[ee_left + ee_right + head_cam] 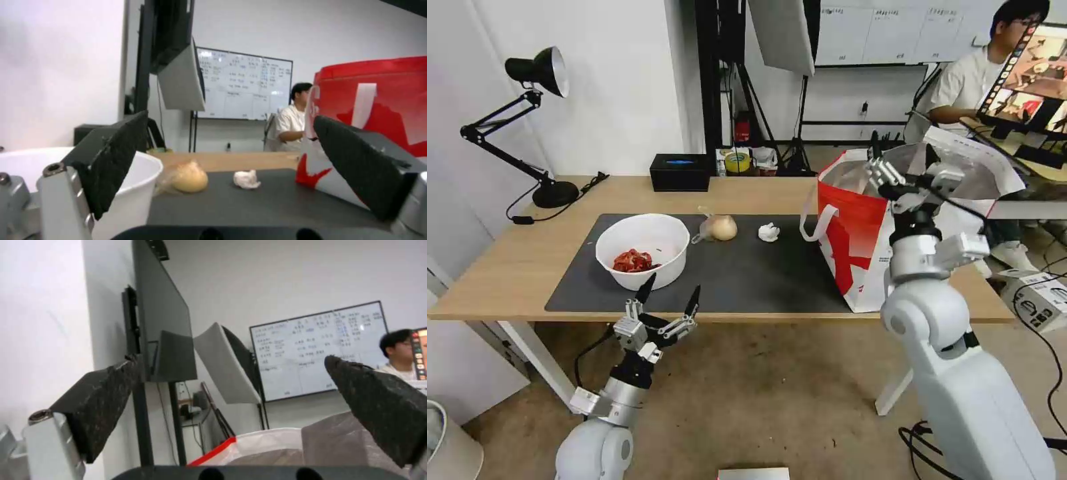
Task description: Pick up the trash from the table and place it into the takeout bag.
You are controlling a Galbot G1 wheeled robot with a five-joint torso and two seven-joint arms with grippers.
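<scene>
On the table (507, 267), a dark grey mat (747, 280) carries the trash: a white bowl (642, 250) with red scraps, a clear bag with a yellowish lump (720, 228) and a crumpled white tissue (769, 232). The red-and-white takeout bag (860, 227) stands open at the mat's right end. My left gripper (670, 293) is open and empty at the table's front edge, just in front of the bowl (142, 186); beyond it lie the lump (189, 176) and tissue (247, 179). My right gripper (902, 150) hangs open and empty over the takeout bag's foil-lined mouth (329, 440).
A black desk lamp (537, 73) stands at the table's back left, with a black rectangular box (679, 172) at the back edge. A person sits at a desk behind the bag. A white box (1040, 300) and cables lie on the floor to the right.
</scene>
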